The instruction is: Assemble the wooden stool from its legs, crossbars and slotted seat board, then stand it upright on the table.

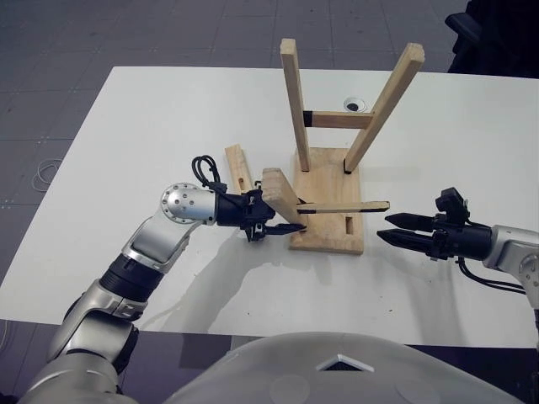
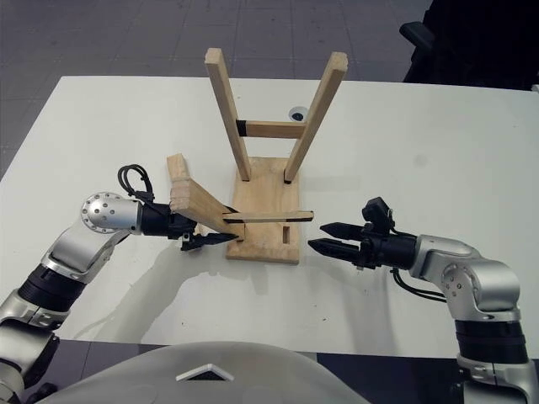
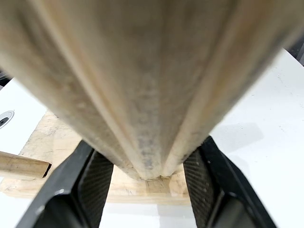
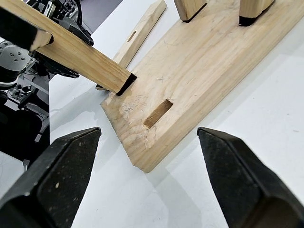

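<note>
1. White worktop (image 1: 152, 126) carries the seat board (image 1: 324, 181) flat, centre.
2. Left gripper (image 1: 278, 224) clamps a tilted leg (image 1: 282, 192), aiming it at the board's near-left corner.
3. Right gripper (image 1: 384, 228), wide, hovers right, likely ready to steady.

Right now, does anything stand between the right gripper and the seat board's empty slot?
Nothing visible does: bare table separates the open right gripper from the seat board, and the slot lies in plain view.

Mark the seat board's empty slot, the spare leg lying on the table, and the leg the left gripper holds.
empty slot (image 4: 157, 114): right wrist view, centre of the opening.
spare leg (image 1: 239, 167): left eye view, middle of its top face.
held leg (image 1: 282, 194): left eye view, its broad side face.
</note>
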Controlling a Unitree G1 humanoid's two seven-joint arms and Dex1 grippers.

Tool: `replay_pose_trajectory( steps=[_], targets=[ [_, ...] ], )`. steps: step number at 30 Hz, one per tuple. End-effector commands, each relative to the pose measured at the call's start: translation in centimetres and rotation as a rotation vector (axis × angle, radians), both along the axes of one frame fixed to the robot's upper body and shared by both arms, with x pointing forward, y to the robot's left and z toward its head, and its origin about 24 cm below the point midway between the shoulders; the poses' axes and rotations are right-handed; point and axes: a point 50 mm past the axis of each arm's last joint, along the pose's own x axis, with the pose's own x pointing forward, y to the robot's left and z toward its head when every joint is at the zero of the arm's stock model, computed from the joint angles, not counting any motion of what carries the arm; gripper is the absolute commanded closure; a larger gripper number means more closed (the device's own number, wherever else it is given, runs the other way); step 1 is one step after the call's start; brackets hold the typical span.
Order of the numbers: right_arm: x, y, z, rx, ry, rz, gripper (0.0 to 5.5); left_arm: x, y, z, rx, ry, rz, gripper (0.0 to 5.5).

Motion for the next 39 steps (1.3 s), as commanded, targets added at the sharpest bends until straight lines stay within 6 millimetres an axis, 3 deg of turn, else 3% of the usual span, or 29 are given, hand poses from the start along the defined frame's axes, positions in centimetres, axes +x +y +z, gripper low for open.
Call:
replay_pose_trajectory(
  steps=[1, 12, 26, 30, 36, 39],
  targets=[
    [0.2, 0.0, 0.2, -0.011, -0.012, -0.003, 1.76, -0.5, 0.6, -2.0, 0.096, 0.08, 0.029, 3.45],
    [0.0, 0.0, 0.2, -0.012, -0.005, 0.0, 1.76, -0.1, -0.3, 0.0, 0.027, 0.015, -0.006, 3.45],
    [-0.3, 0.0, 0.1, -0.013, 0.006, 0.004, 1.76, 0.3, 0.2, 0.2, -0.019, -0.002, 0.056, 1.25],
    [-0.3, 0.0, 0.0, -0.013, 0.002, 0.002, 1.76, 0.2, 1.3, 0.4, -0.011, 0.012, 0.078, 1.16],
    [-0.2, 0.0, -0.1, -0.014, -0.003, -0.012, 1.76, -1.7, 4.4, 0.4, 0.079, 0.066, 0.086, 1.16],
    [-0.1, 0.1, 0.0, -0.011, -0.008, -0.015, 1.76, -0.6, 6.0, 1.0, 0.084, 0.013, 0.283, 1.16]
  ],
)
